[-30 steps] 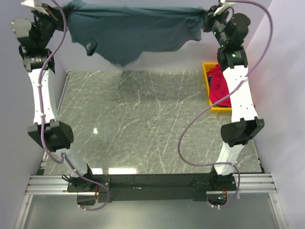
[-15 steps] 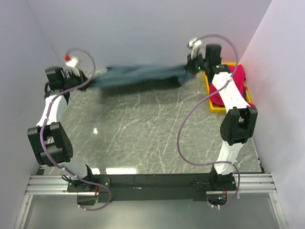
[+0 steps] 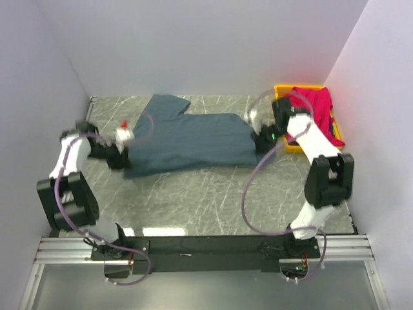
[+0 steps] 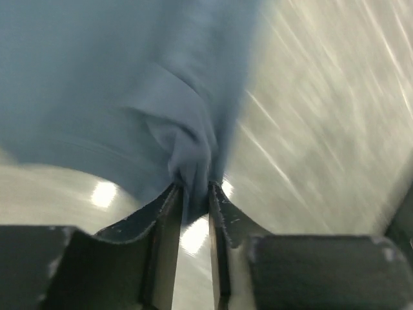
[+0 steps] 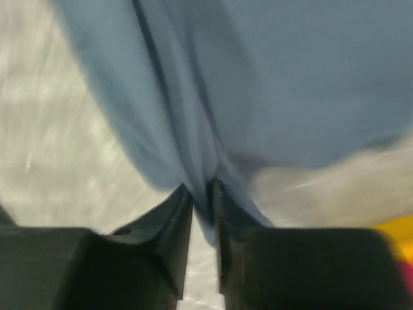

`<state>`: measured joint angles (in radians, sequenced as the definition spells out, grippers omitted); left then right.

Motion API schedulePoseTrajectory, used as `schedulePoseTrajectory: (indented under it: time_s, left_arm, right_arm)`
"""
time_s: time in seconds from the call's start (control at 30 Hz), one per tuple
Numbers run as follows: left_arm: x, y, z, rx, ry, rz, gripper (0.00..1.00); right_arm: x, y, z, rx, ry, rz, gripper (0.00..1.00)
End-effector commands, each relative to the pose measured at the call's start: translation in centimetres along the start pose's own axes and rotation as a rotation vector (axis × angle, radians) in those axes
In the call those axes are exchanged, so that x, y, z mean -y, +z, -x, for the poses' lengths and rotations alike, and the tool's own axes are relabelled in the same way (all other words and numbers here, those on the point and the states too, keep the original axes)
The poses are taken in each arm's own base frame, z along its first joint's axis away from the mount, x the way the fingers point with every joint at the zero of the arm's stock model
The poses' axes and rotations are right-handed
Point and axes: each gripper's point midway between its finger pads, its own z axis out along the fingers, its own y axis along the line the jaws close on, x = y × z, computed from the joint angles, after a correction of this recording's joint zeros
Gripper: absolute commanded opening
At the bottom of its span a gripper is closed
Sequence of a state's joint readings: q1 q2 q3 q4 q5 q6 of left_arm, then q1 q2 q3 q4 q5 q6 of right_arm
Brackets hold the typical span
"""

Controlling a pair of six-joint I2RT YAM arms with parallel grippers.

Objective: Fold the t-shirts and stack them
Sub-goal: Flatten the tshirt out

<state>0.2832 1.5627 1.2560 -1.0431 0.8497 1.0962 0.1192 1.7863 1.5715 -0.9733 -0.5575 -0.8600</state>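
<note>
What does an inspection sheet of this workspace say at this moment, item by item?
Surface: dark marbled table, glossy.
Job's things: blue-grey t-shirt being laid down across the far half; red t-shirt heaped in the bin.
Clutter: yellow bin at far right.
End effectors: left end effector and right end effector each slightly open on the blue-grey t-shirt's edge.
Cables: purple cables loop along both arms.
Surroundings: plain pale walls on three sides.

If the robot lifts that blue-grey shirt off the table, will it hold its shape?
Probably not: the blue-grey shirt bunches into soft folds between the jaws, so it looks floppy. It looks thin, so it is likely light.
</note>
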Motion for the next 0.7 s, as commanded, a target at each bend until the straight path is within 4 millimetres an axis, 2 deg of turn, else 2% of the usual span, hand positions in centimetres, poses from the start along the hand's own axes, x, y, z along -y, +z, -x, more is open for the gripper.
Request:
schedulePoseTrajectory:
  time_s: [0.0, 0.03, 0.07, 0.1, 0.13, 0.17, 0.27, 0.3, 0.33, 0.37, 0.4, 0.43, 0.5, 0.53, 0.57, 0.6, 0.67]
  left_arm:
    - [9.5, -2.1, -5.0, -0.138, 0.246, -0.179, 0.31]
    - [11.1, -1.9, -7.1, -0.177, 0.286, -0.197, 0.34]
    - [11.5, -2.1, -7.3, -0.179, 0.399, -0.183, 0.38]
    - [11.9, -2.8, -6.8, -0.175, 0.488, -0.11, 0.43]
    - [12.0, -2.6, -6.5, -0.149, 0.503, -0.065, 0.53]
    - [11.8, -2.8, -6.0, -0.132, 0.517, -0.02, 0.58]
    - [11.9, -3.4, -4.3, -0.085, 0.514, 0.037, 0.69]
    - [11.6, -3.1, -4.1, -0.075, 0.473, 0.022, 0.76]
    - [11.3, -3.3, -3.5, -0.06, 0.422, 0.023, 0.83]
    - [10.8, -3.0, -2.6, -0.023, 0.382, 0.024, 0.83]
    - [9.8, -2.8, -1.8, -0.008, 0.325, 0.01, 0.81]
    - [9.6, -2.6, -1.4, 0.003, 0.242, 0.0, 0.79]
    - [7.9, -1.6, -0.2, -0.002, 0.162, -0.008, 0.73]
    - [7.8, -1.1, -0.1, -0.011, 0.053, -0.004, 0.73]
    - [6.2, -0.3, 1.1, 0.008, 0.072, 0.041, 0.72]
    - [5.2, 0.5, 0.5, -0.015, 0.012, 0.064, 0.72]
    - [4.1, 1.6, 1.1, -0.008, -0.107, 0.102, 0.72]
  right_arm:
    - [-7.1, -1.0, -7.9, -0.191, -0.149, 0.126, 0.28]
    - [-7.8, -1.9, -8.3, -0.186, -0.22, 0.098, 0.39]
    - [-8.3, -2.1, -9.2, -0.212, -0.248, 0.087, 0.46]
    - [-9.4, -1.8, -10.3, -0.232, -0.266, 0.103, 0.52]
    - [-9.7, -2.5, -10.1, -0.222, -0.289, 0.077, 0.68]
    - [-9.9, -2.7, -9.9, -0.217, -0.29, 0.067, 0.76]
    - [-10.1, -3.3, -8.6, -0.191, -0.239, 0.078, 0.79]
    - [-9.5, -3.6, -7.2, -0.163, -0.218, 0.059, 0.79]
    - [-9.4, -2.8, -6.9, -0.16, -0.143, 0.089, 0.79]
    - [-8.6, -2.8, -5.7, -0.145, -0.116, 0.076, 0.78]
    - [-8.7, -1.5, -5.7, -0.157, -0.018, 0.125, 0.7]
    - [-8.4, -1.1, -5.4, -0.161, 0.023, 0.139, 0.66]
    - [-7.5, 0.2, -4.6, -0.173, 0.156, 0.145, 0.61]
    - [-7.3, 0.6, -4.4, -0.172, 0.193, 0.153, 0.59]
    - [-7.0, 0.9, -4.0, -0.169, 0.223, 0.147, 0.58]
    - [-6.8, 1.9, -4.1, -0.179, 0.292, 0.15, 0.57]
    - [-6.3, 2.6, -3.6, -0.173, 0.345, 0.148, 0.54]
